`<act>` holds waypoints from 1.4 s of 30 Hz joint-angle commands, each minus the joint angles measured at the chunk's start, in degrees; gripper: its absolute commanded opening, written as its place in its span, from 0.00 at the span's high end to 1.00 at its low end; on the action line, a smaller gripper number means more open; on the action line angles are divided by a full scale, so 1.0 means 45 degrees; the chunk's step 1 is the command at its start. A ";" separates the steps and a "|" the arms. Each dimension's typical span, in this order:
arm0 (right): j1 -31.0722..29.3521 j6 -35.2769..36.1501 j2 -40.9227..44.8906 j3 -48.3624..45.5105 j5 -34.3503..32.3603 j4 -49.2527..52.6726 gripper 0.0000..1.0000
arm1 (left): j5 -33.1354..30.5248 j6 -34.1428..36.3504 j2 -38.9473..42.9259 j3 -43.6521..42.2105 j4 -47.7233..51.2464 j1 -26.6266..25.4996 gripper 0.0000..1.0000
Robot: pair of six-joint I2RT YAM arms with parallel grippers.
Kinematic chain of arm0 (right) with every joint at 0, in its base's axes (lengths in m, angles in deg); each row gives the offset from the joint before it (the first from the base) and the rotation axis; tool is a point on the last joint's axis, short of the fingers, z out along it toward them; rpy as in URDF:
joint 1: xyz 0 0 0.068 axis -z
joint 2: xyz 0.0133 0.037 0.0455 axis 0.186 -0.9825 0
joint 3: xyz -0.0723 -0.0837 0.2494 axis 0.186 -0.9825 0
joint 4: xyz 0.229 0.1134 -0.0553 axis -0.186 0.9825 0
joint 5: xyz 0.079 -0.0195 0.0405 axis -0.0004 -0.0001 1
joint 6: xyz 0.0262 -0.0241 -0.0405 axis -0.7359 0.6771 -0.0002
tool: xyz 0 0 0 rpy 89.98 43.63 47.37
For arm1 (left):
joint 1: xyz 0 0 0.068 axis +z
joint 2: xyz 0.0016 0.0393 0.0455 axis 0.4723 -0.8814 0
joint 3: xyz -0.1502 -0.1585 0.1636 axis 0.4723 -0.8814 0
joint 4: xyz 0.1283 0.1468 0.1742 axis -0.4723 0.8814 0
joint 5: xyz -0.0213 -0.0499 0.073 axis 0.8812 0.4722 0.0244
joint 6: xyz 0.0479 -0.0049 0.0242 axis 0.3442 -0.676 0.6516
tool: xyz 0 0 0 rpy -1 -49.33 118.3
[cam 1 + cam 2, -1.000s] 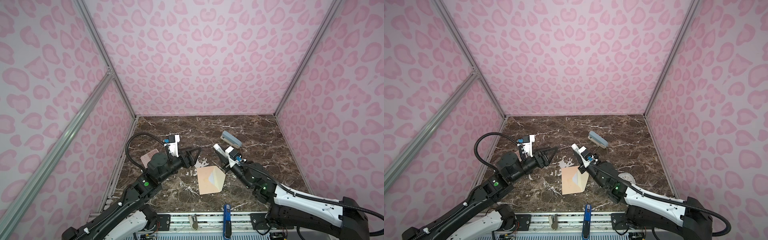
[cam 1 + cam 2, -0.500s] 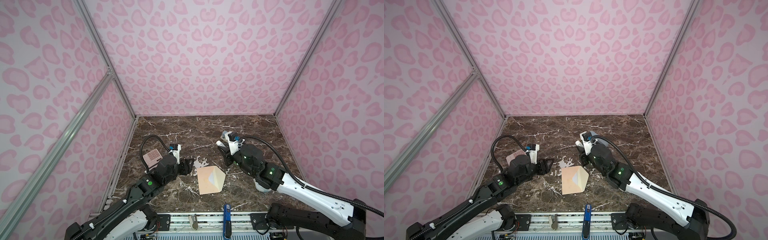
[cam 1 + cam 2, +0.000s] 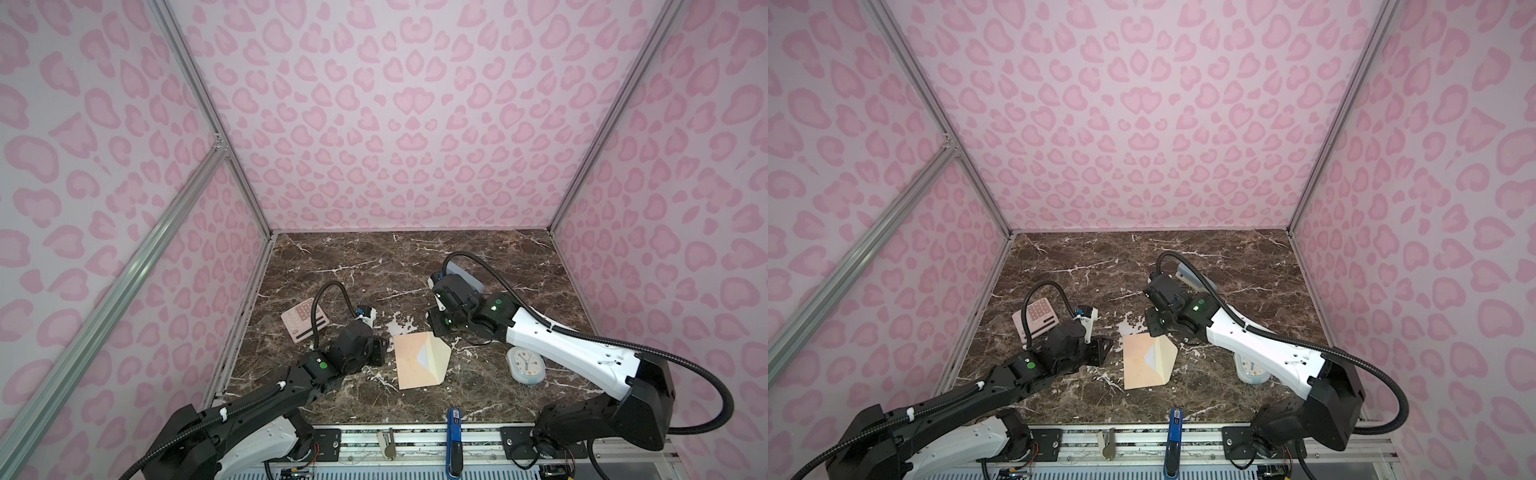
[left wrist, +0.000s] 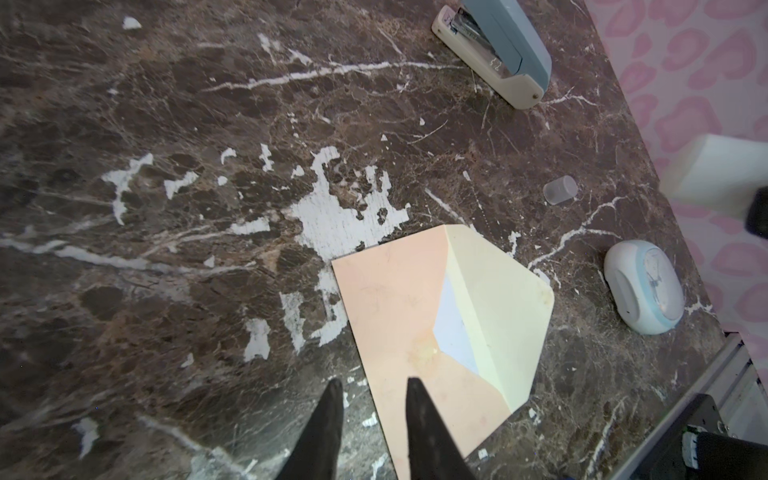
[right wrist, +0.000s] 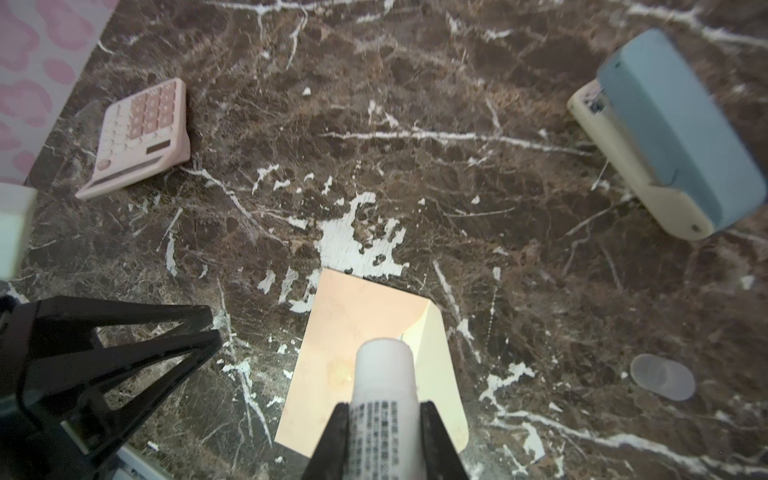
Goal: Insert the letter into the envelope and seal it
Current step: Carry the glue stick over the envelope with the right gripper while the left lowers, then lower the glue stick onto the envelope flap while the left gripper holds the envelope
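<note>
Right gripper (image 5: pixel 384 409) is pinching a white glue stick (image 5: pixel 384 370) between its jaws, hanging near the upper right corner of the envelope (image 3: pixel 409 365). Left gripper (image 4: pixel 374 388) is sitting at the envelope's left edge, fingers narrowly parted, gripping nothing. The envelope is lying flat, lower centre in both top views, flap open, the letter (image 4: pixel 455 328) peeking white from its mouth.

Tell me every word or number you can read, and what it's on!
Nothing reads clearly.
Rows of print on the white tube in the right gripper: blurred.
Key marks on the pink calculator: too small.
Dial numbers on the clock: too small.
</note>
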 commanded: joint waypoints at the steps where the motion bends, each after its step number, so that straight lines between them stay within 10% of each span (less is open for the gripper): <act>1: 0.0018 -0.0884 -0.0884 0.0519 0.1387 0.1252 0.93 | 0.0329 -0.0372 -0.0504 -0.0202 -0.1329 -0.0192 0.79; 15: -0.0556 -0.1973 -0.2811 0.1283 0.1890 0.1904 0.91 | 0.1535 -0.1795 -0.2546 -0.1188 -0.4416 -0.0702 0.96; 42: -0.0675 -0.2560 -0.4445 0.1926 0.2555 0.2166 0.92 | 0.2088 -0.2215 -0.4422 -0.1599 -0.5608 -0.0950 0.96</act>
